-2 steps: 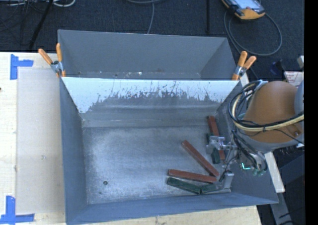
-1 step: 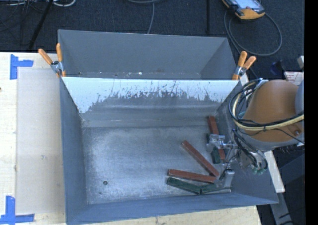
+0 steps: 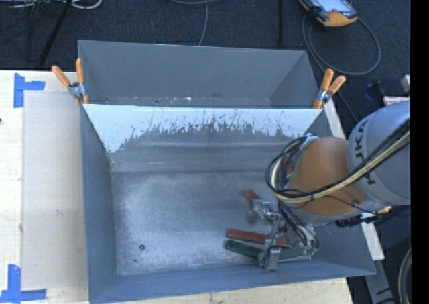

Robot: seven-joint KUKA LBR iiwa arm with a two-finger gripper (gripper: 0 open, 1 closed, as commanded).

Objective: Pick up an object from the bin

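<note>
The robot arm, its wrist under an orange cover looped with cables, reaches from the right into the near right corner of the grey metal bin. The gripper is down at the floor of the bin, jaws standing apart, one toward the far side and one toward the near wall. Between them lies the right end of a flat reddish-brown bar, which stretches leftward. Whether the jaws touch it cannot be told. A dark green piece lies just beside the bar on its near side, and a small red-brown piece sits farther back.
</note>
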